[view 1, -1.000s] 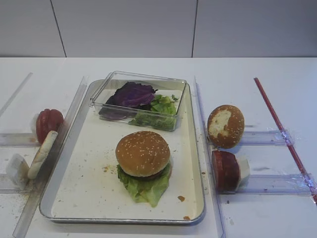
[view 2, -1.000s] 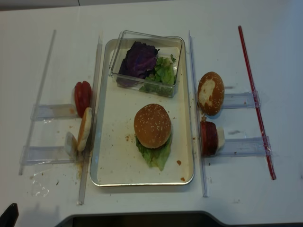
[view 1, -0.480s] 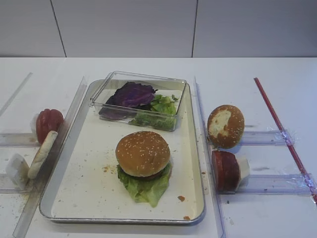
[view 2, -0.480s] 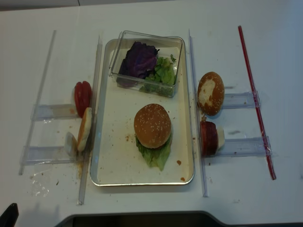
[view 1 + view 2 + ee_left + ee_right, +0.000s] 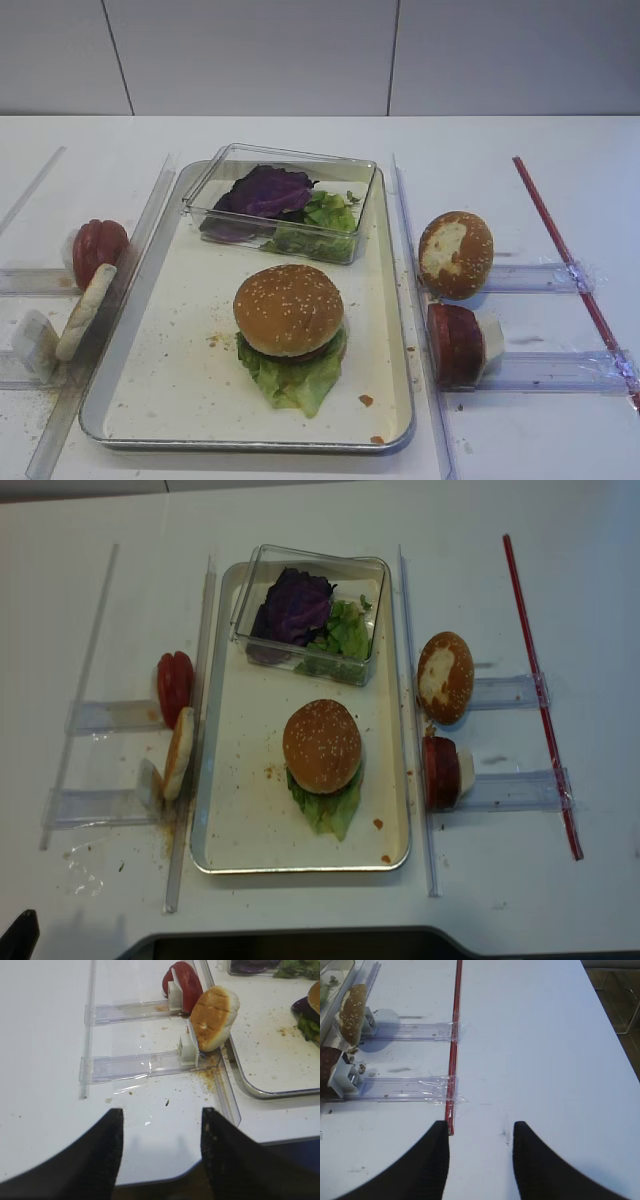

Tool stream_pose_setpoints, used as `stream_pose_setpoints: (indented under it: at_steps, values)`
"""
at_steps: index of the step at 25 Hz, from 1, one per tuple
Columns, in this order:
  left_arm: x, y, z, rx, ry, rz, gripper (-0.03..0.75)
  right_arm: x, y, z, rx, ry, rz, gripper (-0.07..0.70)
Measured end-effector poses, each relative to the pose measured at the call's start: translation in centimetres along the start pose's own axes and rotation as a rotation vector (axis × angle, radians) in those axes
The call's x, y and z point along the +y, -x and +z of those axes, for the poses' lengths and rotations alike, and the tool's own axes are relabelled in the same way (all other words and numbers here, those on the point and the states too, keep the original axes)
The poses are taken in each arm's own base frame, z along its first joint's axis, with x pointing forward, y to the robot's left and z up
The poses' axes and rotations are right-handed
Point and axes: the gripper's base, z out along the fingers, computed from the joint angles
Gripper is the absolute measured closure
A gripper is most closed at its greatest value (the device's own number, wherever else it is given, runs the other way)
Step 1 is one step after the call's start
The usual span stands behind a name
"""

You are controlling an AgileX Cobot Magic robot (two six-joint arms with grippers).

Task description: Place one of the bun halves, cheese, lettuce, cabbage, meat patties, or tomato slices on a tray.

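Fingers [image 5: 440, 1160] apart, empty; 2 sesame bun tops [image 5: 288, 308], 1 tray [image 5: 140, 300].

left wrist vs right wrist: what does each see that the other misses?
Only the left wrist: the tomato slices, the cut bun half beside them, crumbs, the tray corner with lettuce, and the left end effector, jaws apart and empty.
Only the right wrist: the red strip, the seeded bun edge, and the right end effector, jaws apart and empty.
Both: white table and clear plastic holders.
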Motion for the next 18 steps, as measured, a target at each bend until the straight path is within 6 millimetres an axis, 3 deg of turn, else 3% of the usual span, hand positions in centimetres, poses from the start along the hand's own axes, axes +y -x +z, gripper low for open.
stream_pose_setpoints:
  at_steps: [18]
  values:
    - [0.0, 0.0, 0.0, 0.0, 0.0, 0.0, 0.374, 0.0, 0.0, 0.0, 0.0, 0.0, 0.0, 0.301]
